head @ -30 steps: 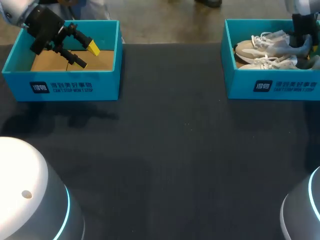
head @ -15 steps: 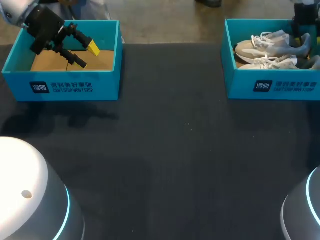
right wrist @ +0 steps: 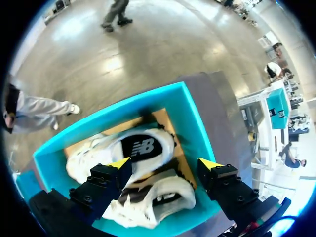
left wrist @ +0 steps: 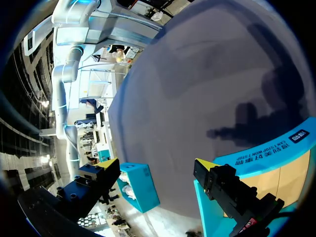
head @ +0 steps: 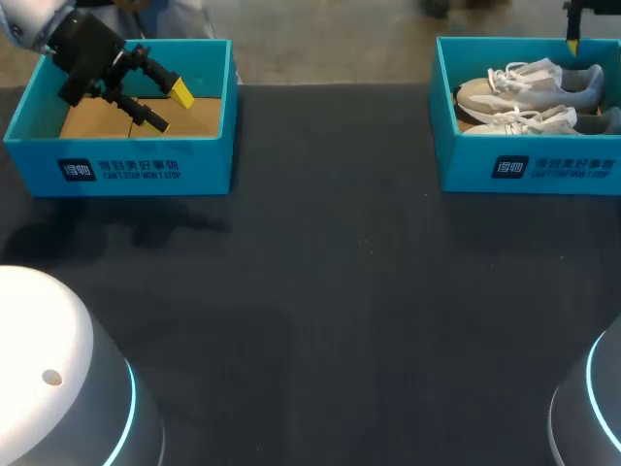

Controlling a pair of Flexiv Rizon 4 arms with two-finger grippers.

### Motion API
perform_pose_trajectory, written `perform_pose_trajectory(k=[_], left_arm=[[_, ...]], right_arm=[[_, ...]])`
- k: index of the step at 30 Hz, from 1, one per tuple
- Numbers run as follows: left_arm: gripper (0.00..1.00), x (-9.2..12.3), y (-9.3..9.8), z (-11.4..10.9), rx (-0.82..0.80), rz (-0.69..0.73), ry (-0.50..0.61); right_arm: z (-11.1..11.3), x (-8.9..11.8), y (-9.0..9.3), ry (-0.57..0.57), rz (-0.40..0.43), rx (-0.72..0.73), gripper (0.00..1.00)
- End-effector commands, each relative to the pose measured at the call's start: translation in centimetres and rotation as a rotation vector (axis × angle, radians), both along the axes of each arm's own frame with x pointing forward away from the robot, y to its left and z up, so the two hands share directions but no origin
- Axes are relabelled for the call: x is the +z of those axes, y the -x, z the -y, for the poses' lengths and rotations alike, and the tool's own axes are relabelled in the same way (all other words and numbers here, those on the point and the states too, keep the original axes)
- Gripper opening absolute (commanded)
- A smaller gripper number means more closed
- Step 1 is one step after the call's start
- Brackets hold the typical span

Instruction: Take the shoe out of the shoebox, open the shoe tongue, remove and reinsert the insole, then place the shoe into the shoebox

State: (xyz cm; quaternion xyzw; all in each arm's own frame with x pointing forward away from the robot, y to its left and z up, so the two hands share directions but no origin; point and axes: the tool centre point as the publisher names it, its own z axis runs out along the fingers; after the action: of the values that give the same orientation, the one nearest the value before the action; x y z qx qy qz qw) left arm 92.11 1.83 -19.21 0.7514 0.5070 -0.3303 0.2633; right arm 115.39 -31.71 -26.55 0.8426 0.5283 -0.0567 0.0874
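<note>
Head view: left gripper sits over left box at far left of table, fingers apart, nothing btw them. That box shows only a cardboard floor. Right box is at far right w/ two shoes inside, sitting upright: far shoe and near shoe, laces toward the left. Right gripper is barely in view at the far-right edge; one yellow fingertip shows above the box's far wall, clear of the shoes.

Left wrist view: both yellow tips wide apart, holding nothing. Left box's rim is just under one finger. Right box is well apart, across the dark table, ahead of the gripper.

Right wrist view: gripper hangs above right box, fingers spread, gripping nothing. Both shoes lie side by side in the box under it, one showing its insole, the other its laces. Can't tell any contact w/ the shoes.
</note>
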Motion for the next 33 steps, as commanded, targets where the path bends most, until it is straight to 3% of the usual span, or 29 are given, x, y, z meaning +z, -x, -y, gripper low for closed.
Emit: perform_pose_trajectory(k=[1,12,23,33], left_arm=[[1.0,0.0,0.0,0.0,-0.001,0.001,-0.002],[1.0,0.0,0.0,0.0,-0.001,0.001,-0.002],[1.0,0.0,0.0,0.0,-0.001,0.001,-0.002],[1.0,0.0,0.0,0.0,-0.001,0.001,-0.002]], right_arm=[[-1.4,2.7,3.9,-0.043,0.109,0.034,0.9],[-5.2,4.6,8.4,-0.052,0.162,0.071,1.0],[-7.8,4.8,12.5,-0.084,0.147,0.108,1.0],[-7.8,4.8,12.5,-0.084,0.147,0.108,1.0]])
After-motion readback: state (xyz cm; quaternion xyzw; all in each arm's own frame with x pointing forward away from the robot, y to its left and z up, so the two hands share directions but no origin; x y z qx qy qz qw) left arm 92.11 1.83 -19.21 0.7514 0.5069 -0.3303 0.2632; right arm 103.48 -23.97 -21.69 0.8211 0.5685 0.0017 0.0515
